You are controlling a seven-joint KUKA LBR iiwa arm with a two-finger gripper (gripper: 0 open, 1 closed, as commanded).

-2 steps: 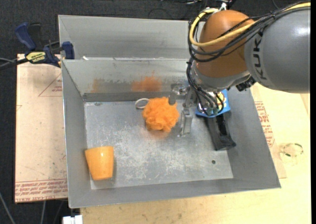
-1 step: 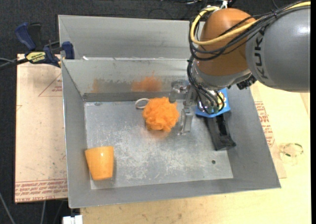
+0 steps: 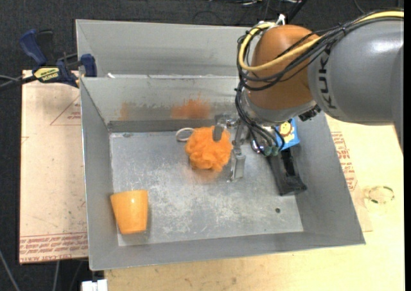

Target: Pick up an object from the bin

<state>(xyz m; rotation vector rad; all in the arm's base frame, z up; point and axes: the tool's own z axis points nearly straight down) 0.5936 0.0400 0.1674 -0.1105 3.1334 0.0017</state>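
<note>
Bin [image 3: 192, 225]: grey metal, floor mostly bare. Arm [image 3: 359, 71] reaches in from 3 o'clock. Orange mesh puff [image 3: 204, 149] lies near centre, slightly toward 12. Gripper [image 3: 228, 150] sits at the puff's 3 o'clock edge, fingers spread, probably to straddle it; no grip yet. Orange cup [image 3: 130, 211] at 7 o'clock, well apart.

We see an orange cup [image 3: 130, 211] alone in the near-left corner of the bin [image 3: 205, 212]. A long black thing [image 3: 287, 173] lies by the right wall, well apart from it.
</note>
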